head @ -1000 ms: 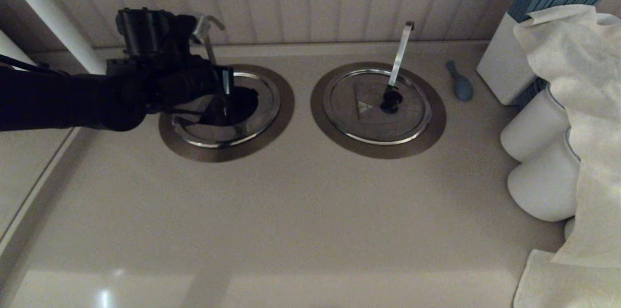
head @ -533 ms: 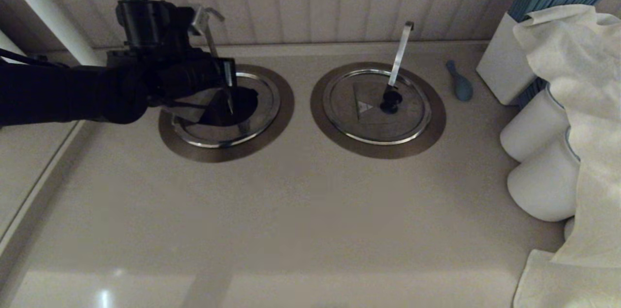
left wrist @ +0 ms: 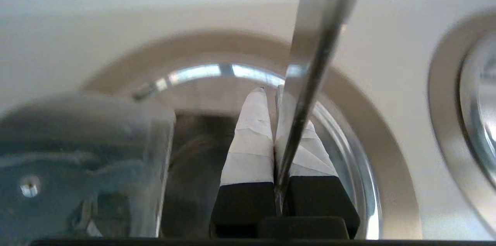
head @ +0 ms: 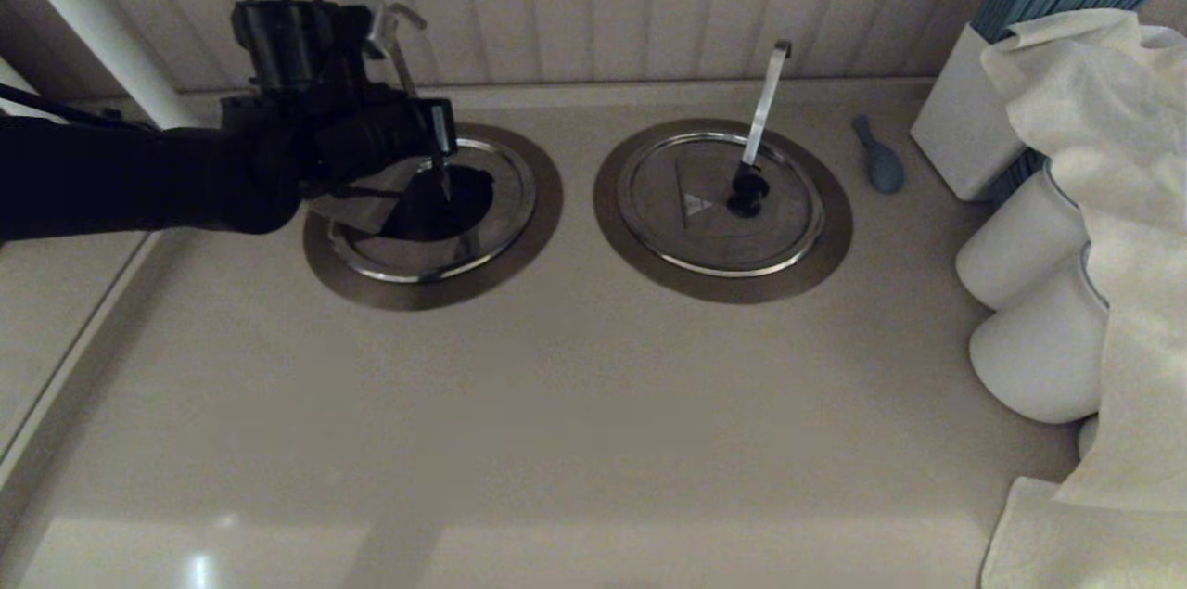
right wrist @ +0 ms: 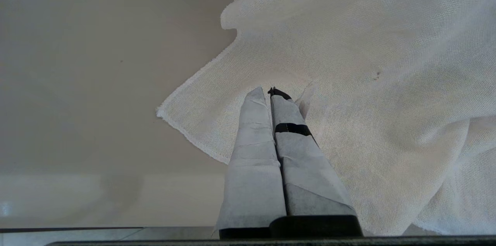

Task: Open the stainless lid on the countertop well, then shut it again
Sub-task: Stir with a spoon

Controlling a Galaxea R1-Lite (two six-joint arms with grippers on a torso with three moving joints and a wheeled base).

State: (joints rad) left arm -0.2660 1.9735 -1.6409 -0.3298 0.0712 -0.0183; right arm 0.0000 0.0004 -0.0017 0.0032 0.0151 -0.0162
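My left gripper (head: 445, 188) (left wrist: 269, 90) hangs over the countertop well (head: 434, 204), a dark hole inside a brownish collar (head: 533, 227) at the back left. Its fingers are shut on the thin grey hooked utensil handle (head: 397, 42) (left wrist: 310, 64), which passes between them near their bases and stands up beside the wrist. The stainless lid (head: 363, 204) (left wrist: 77, 141) is tilted up on the well's left side, half hidden under my arm; its knob is hidden. My right gripper (right wrist: 270, 91) is shut and parked above a white cloth (right wrist: 368, 83), out of the head view.
The twin lid (head: 714, 227) lies flat on its collar to the right, with a black knob (head: 747, 190) and a broad bright handle (head: 766, 102). A blue spoon (head: 879, 158), a white box of blue straws (head: 964, 125), white cylinders (head: 1029, 255) and draped cloth (head: 1113, 199) crowd the right side.
My left gripper has risen slightly and shifted right, and the hooked handle has risen with it. The lid's raised edge has not visibly moved. The twin lid has not moved.
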